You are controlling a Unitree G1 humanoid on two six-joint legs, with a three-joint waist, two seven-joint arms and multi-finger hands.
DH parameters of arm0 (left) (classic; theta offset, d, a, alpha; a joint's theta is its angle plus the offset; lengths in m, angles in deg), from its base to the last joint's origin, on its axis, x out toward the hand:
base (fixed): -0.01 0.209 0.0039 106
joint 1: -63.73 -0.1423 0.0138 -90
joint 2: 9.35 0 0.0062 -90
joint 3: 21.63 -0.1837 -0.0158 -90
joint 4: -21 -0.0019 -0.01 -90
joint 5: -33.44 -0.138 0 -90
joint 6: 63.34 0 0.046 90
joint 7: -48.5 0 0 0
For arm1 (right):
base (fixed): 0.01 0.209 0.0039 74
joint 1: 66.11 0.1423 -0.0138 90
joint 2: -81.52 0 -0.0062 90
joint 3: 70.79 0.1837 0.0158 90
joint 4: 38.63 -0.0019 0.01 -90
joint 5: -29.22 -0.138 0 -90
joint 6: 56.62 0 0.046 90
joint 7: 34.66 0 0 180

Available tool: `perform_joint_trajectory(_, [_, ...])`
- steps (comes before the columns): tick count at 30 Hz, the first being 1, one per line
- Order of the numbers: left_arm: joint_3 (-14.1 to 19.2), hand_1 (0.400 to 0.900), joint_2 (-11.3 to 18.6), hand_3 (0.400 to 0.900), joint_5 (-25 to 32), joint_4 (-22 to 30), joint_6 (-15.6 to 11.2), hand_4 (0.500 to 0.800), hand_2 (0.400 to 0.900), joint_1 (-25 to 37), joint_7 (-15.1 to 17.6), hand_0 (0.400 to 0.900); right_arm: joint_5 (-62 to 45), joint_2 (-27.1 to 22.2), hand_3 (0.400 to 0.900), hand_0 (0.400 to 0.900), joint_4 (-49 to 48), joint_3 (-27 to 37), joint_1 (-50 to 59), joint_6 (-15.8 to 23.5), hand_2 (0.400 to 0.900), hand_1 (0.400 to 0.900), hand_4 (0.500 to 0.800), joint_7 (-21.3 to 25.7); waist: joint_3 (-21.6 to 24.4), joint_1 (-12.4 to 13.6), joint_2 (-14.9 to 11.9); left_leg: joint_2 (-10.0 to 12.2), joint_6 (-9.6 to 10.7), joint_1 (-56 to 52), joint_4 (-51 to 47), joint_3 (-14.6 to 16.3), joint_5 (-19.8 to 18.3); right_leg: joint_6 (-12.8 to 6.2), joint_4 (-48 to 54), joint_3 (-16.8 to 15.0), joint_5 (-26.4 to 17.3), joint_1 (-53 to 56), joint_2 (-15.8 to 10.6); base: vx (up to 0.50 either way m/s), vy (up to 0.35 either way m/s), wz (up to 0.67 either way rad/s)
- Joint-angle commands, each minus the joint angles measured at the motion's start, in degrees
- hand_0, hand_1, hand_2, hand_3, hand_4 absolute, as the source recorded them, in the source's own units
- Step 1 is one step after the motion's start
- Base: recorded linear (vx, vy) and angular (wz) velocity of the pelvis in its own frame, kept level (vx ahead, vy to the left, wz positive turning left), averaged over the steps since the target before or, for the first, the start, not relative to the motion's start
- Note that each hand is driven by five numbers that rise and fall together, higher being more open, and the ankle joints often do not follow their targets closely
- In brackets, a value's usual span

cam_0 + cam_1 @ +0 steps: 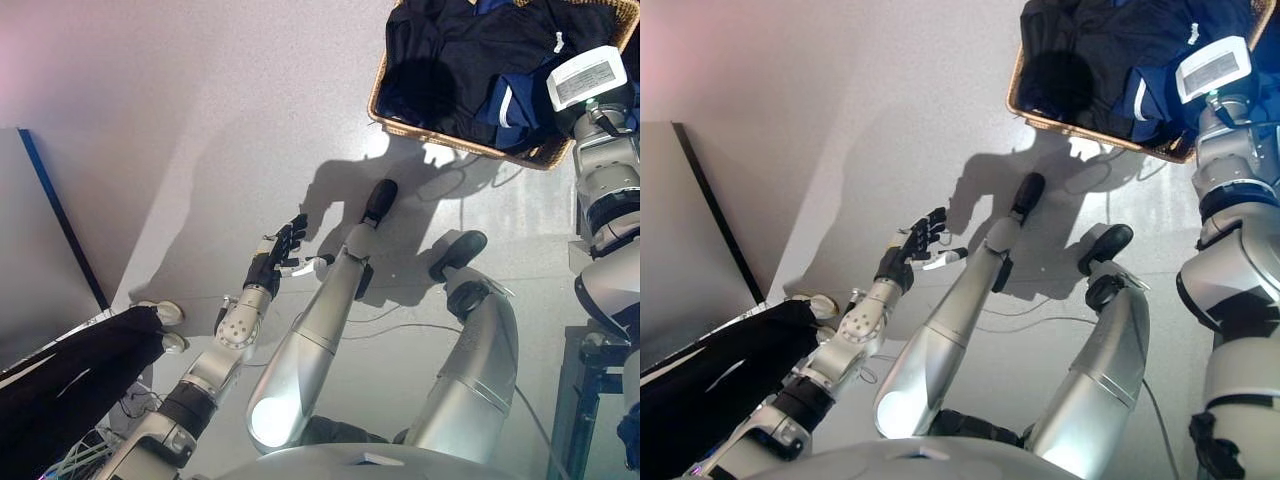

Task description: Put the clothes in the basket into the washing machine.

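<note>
A woven basket (430, 135) stands on the floor at the top right, filled with dark navy clothes (450, 60) and a blue garment with a white stripe (515, 105). My right arm (607, 170) reaches into the basket from the right. Its hand is down among the clothes at the blue garment and its fingers are hidden. My left hand (281, 255) hangs above the bare floor left of centre, well away from the basket, with its fingers relaxed and holding nothing. No washing machine shows clearly in either view.
A grey panel with a dark blue edge (40, 250) lies along the left side. A person's leg in dark trousers (80, 370) with light shoes (165, 315) is at the lower left. A dark metal frame (590, 380) stands at the lower right.
</note>
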State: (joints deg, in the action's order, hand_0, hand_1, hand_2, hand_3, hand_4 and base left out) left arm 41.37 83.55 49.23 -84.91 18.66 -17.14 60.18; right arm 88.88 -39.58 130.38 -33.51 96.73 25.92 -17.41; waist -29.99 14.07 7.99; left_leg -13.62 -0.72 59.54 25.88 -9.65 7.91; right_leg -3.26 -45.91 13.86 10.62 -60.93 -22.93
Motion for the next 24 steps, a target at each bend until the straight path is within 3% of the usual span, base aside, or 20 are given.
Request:
perform_joint_trajectory(1, [0.74, 0.9, 1.95, 0.9, -0.5, 3.65, -3.39, 0.8, 0.9, -1.71, 1.27, 0.9, -1.12, -10.14, 0.4, 0.4, 0.68, -6.28, 5.96, -4.29, 0.4, 0.4, 0.5, 3.6, 0.19, 0.13, 3.98, -0.67, -0.24, -0.59, 5.03, 0.68, -10.97, -3.68, 2.42, -2.58, -3.75, -0.14, 1.53, -0.03, -0.006, 0.03])
perform_joint_trajectory(4, [0.75, 0.9, 2.09, 0.9, -0.73, 3.64, -3.51, 0.8, 0.9, -1.66, 1.64, 0.9, -3.43, -9.81, 0.4, 0.4, -0.23, -4.93, 5.95, -4.21, 0.4, 0.4, 0.5, 5.35, 0.19, 0.11, 3.9, -0.58, -0.24, -0.59, 4.73, 0.67, -10.7, -3.67, 2.83, -2.65, -3.99, -0.17, 1.68, -0.03, -0.002, -0.02])
perform_joint_trajectory(7, [0.4, 0.9, 2.31, 0.9, -1.03, 3.45, -3.49, 0.8, 0.9, -0.94, 2.98, 0.9, -12.98, -7.85, 0.4, 0.4, -2.76, 1.58, 6.44, -3.82, 0.4, 0.4, 0.5, 11.58, 0.19, -0.3, 3.81, 0.13, -0.3, -1.32, 3.62, 0.87, -10.23, -3.7, 4.24, -2.72, -4.86, 0.29, 2.05, -0.03, 0.009, -0.11])
perform_joint_trajectory(11, [0.74, 0.9, 2.03, 0.9, -1.4, 3.76, -3.07, 0.8, 0.9, 0.09, 5.67, 0.9, -30.85, -4.55, 0.4, 0.4, -9.03, 14.94, 5.84, -1.27, 0.4, 0.4, 0.5, 19.59, 0.19, -1.79, 2.97, 1.45, -0.4, -2.56, 2.24, 1.59, -10.11, -3.93, 7.39, -3.21, -6.39, 1.59, 3.24, 0.01, 0.021, -0.21])
perform_joint_trajectory(13, [0.84, 0.9, 2.24, 0.9, -1.75, 4.04, -2.87, 0.8, 0.9, 0.28, 6.19, 0.9, -32.55, -4.36, 0.4, 0.4, -10.36, 16.5, 5.06, -1.24, 0.4, 0.4, 0.5, 20.65, 0.19, -2.04, 2.52, 1.76, -0.36, -2.9, 1.9, 1.87, -10.11, -4.0, 8.28, -3.36, -6.69, 1.96, 3.61, 0.01, 0.017, -0.21])
perform_joint_trajectory(14, [0.88, 0.9, 1.89, 0.9, -2.22, 4.01, -2.63, 0.8, 0.9, 0.63, 6.98, 0.9, -39.2, -4.22, 0.4, 0.4, -13.13, 21.82, 4.84, 0.19, 0.4, 0.4, 0.5, 24.29, 0.19, -3.21, 2.08, 2.25, -0.34, -3.35, 1.32, 2.32, -10.21, -4.21, 10.03, -3.55, -7.4, 2.63, 4.05, 0.01, 0.012, -0.24])
perform_joint_trajectory(18, [0.71, 0.9, 2.27, 0.9, -2.79, 3.51, -2.72, 0.8, 0.9, 0.97, 8.14, 0.9, -45.06, -6.36, 0.4, 0.4, -16.54, 26.97, 5.23, 1.05, 0.4, 0.4, 0.5, 29.31, 0.19, -4.7, 1.17, 3.27, -0.07, -4.68, -0.58, 3.09, -10.05, -4.56, 13.21, -4.23, -8.56, 3.82, 5.12, -0.01, 0.03, -0.23])
perform_joint_trajectory(20, [0.51, 0.9, 2.36, 0.9, -3.08, 3.14, -2.77, 0.8, 0.9, 1.22, 8.64, 0.9, -48.0, -7.48, 0.4, 0.4, -17.68, 29.25, 6.11, 1.64, 0.4, 0.4, 0.5, 31.95, 0.19, -5.23, 1.0, 3.57, -0.11, -4.4, -1.67, 3.97, -8.24, -4.14, 15.58, -4.03, -10.94, 3.82, 5.25, -0.08, 0.047, -0.19])
perform_joint_trajectory(24, [0.29, 0.9, 2.81, 0.9, -3.73, 2.5, -2.88, 0.8, 0.9, 1.55, 9.05, 0.9, -49.02, -11.5, 0.4, 0.4, -17.71, 28.68, 9.28, 0.61, 0.4, 0.4, 0.5, 35.79, 0.19, -6.14, 0.44, 4.3, 0.16, -5.93, -2.91, 5.3, -8.25, -4.55, 18.56, -4.97, -12.28, 5.21, 5.97, 0.01, 0.036, -0.23])
